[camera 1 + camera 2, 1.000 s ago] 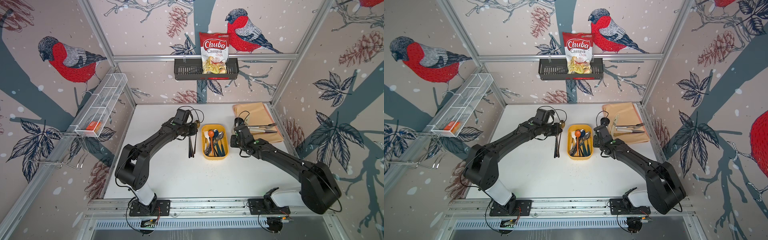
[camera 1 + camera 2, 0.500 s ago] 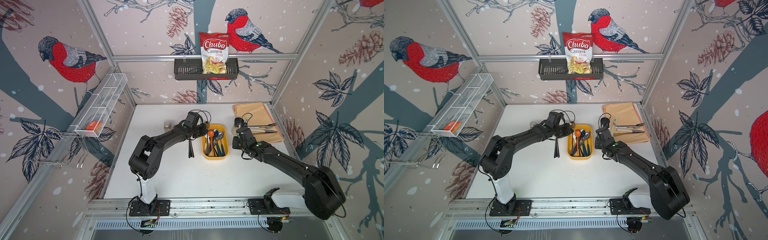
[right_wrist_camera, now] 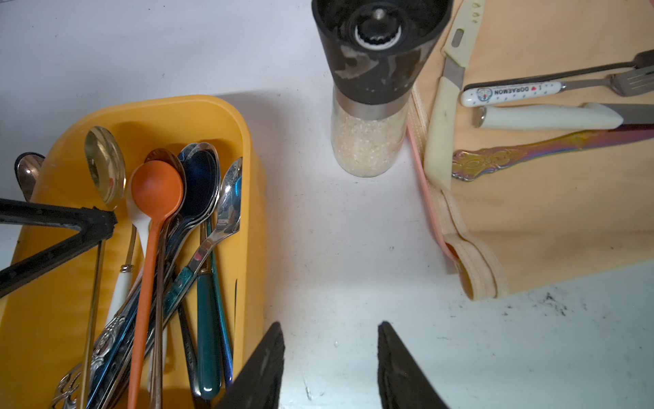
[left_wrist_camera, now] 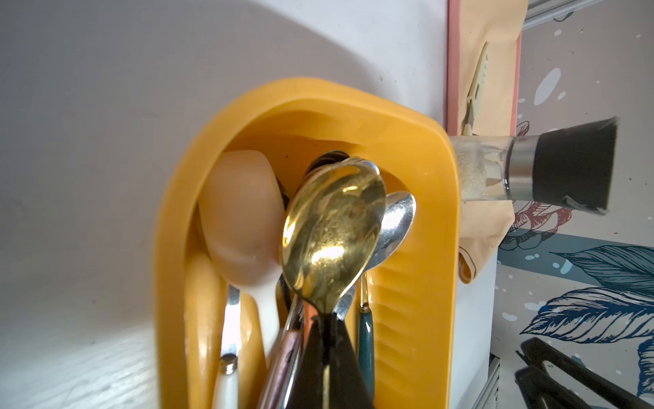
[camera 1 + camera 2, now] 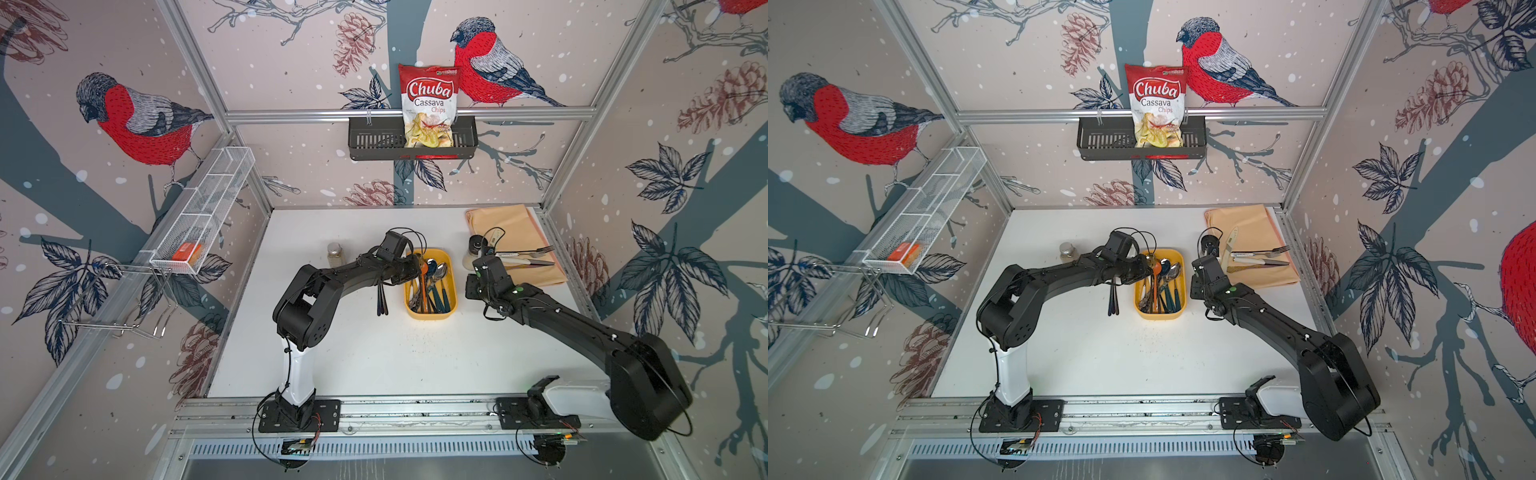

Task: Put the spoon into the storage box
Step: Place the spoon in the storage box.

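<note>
The right gripper [image 3: 331, 368] hovers released above the white surface [image 3: 336, 255], the storage box [image 3: 226, 117] at its 10 o'clock. Farther on, the left gripper [image 4: 327, 357] is clenched on the gold spoon [image 4: 331, 230], held over that box.

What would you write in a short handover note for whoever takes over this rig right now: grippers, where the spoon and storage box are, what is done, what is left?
Left gripper: shut on the gold spoon, gripped at the handle just below the bowl.
Right gripper: open, empty, over bare table between the storage box and the salt grinder.
Gold spoon: its bowl is over the far end of the yellow storage box, above the spoons already lying there.
Done: spoon picked up and brought over the box.
Left: lower, release the spoon into the box, withdraw the left arm.
</note>
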### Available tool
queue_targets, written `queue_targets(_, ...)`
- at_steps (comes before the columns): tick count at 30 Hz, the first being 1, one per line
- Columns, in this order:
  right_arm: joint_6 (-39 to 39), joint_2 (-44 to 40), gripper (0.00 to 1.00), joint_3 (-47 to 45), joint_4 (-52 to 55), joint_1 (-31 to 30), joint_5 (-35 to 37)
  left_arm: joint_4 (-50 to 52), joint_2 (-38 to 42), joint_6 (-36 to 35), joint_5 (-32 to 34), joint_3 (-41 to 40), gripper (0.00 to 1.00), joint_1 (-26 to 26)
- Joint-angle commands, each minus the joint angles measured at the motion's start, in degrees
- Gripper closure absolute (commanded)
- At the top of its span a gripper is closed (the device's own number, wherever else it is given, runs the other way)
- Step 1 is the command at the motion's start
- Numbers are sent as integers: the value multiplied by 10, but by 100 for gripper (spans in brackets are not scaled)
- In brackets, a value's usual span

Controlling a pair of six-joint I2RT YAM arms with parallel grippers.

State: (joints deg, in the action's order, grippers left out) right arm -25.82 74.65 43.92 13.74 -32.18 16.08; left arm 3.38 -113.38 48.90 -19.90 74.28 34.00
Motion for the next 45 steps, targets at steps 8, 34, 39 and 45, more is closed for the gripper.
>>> queue_targets(8, -11, -8, 55, -6, -10, 0, 3, 14, -17, 10, -14, 16, 99, 0)
queue_targets(34, -2, 17, 55, 11, -17, 0, -2, 162, 88, -133, 160, 88, 66, 20)
queue_targets(39, 1, 28, 55, 18, -18, 0, -6, 202, 141, -157, 239, 56, 66, 20)
queue_targets(45, 6, 38, 55, 25, -19, 0, -13, 200, 168, -153, 257, -12, 65, -4)
